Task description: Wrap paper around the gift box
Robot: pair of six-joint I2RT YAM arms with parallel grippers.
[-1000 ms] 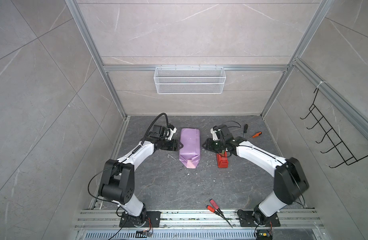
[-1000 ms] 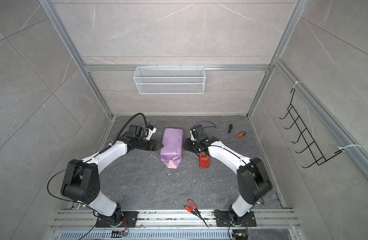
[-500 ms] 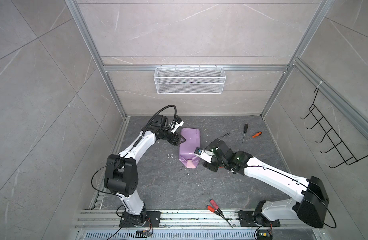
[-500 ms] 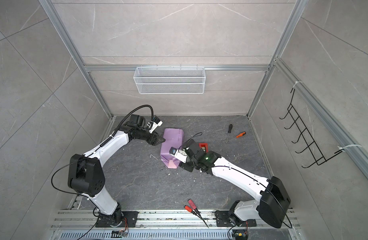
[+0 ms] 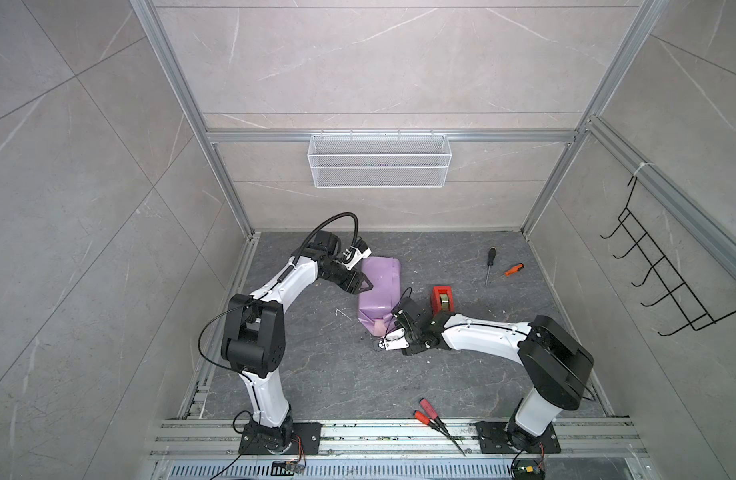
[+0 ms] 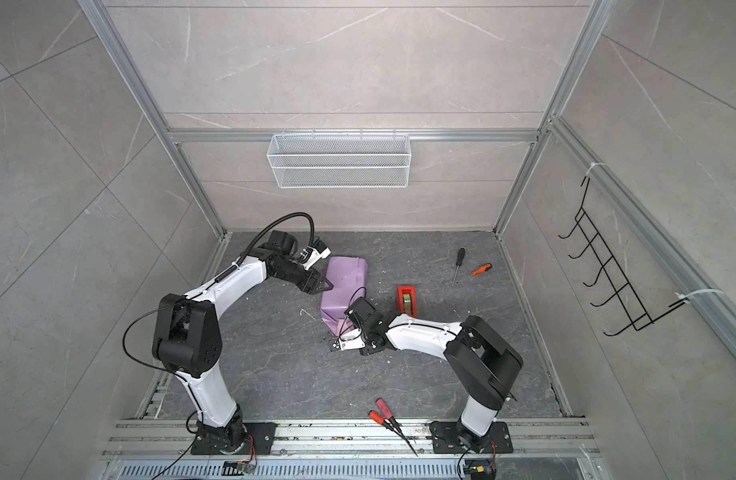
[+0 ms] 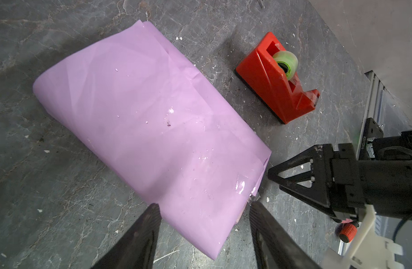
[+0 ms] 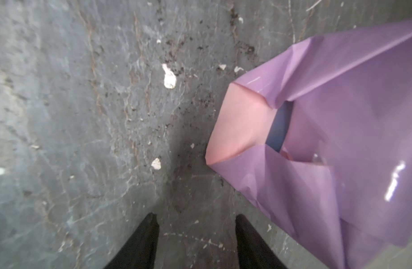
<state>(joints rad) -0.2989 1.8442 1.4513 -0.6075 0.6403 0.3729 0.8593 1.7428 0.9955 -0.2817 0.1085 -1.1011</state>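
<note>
box (image 8: 279, 125) sits wrapped in paper (image 5: 379, 286) mid desk (image 5: 316, 374), near end open, navy showing. right claw (image 8: 195, 219) has swung from the tape (image 5: 442, 300) to that end; left claw (image 7: 202, 207) at paper's left edge. Both apart, empty. We fold that end next.

Pale grey marbled tile walls (image 5: 379, 62) close in three sides, framed by aluminium posts (image 5: 183, 104). A white wire mesh basket (image 5: 379, 166) hangs at centre on the back wall; a black wire hook rack (image 5: 665, 282) hangs at right. Below lies a dark grey, veined, crumb-flecked desk (image 5: 337, 374), evenly lit, with aluminium rails (image 5: 379, 432) along the lower edge.
</note>
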